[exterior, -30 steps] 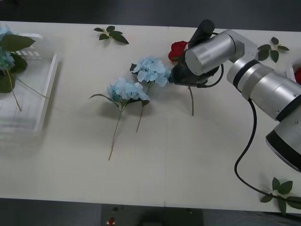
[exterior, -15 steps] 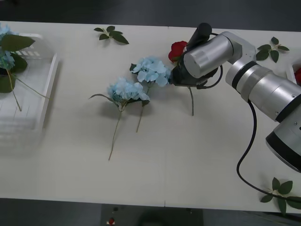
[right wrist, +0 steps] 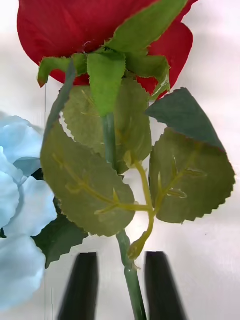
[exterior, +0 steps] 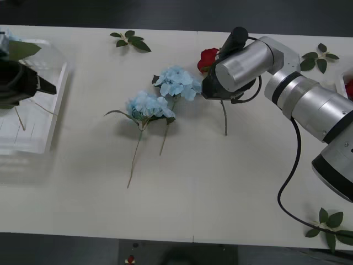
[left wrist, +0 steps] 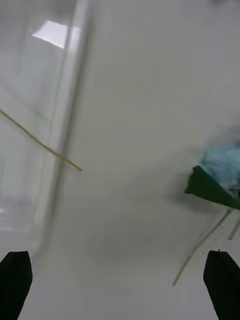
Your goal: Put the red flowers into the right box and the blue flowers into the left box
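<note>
Right gripper (right wrist: 120, 285), at upper centre-right of the front view, low over a red rose (exterior: 208, 57); its black fingers (right wrist: 82, 282) stand narrowly apart on either side of the stem, seemingly not yet pinching it; the rose's long axis runs nearly vertically in the frame, bloom toward the top edge, stem end toward the bottom. Left gripper (exterior: 25, 83), at the upper left over the left box (exterior: 55, 110), is spread wide and empty. Progress: a thin stem already lies in the left box; a red shape at the right edge may be a rose in the right box, though this is unclear; two blue flowers (exterior: 148, 105) remain on the table (exterior: 220, 182), heads up-frame, stems slanting down and slightly left; this rose also remains.
</note>
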You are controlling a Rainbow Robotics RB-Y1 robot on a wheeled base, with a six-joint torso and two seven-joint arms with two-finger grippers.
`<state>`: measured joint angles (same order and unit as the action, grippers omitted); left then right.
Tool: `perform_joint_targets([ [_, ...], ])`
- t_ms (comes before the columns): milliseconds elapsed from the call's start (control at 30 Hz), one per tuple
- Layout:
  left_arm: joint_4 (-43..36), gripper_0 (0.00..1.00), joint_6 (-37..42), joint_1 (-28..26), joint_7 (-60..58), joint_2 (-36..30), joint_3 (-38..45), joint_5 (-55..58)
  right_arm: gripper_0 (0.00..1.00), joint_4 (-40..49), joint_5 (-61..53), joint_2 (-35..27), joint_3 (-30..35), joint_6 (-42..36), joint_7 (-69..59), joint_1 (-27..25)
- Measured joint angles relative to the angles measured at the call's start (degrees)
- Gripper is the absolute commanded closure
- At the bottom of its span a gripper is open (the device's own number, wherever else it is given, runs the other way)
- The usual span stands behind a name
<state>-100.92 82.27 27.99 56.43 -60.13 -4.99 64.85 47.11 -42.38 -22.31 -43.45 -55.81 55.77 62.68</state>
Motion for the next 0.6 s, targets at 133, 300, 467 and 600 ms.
perform_joint_targets([
  [133, -5.39, 0.0, -0.37, 0.11, -7.7, 4.8, -1.6, -0.95, 1.0, 0.0, 0.03, 0.0, 0.0, 0.0, 0.0, 0.0],
  [300, -10.39, 0.0, -3.42, 4.9, -11.39, 6.93, -14.7, -9.19, 1.0, -0.01, 0.31, -0.08, 0.0, 0.0, 0.0, 0.0],
  [467, -10.95, 0.0, -3.59, 11.87, -19.8, 10.76, -28.37, -18.03, 1.0, 0.6, -1.69, -2.11, 0.0, -0.22, 0.0, 0.04],
  [600, -10.96, 0.0, -3.57, 13.72, -21.46, 14.4, -31.09, -21.02, 1.0, 8.78, -7.91, -9.97, 0.67, -11.87, 0.0, 1.17],
])
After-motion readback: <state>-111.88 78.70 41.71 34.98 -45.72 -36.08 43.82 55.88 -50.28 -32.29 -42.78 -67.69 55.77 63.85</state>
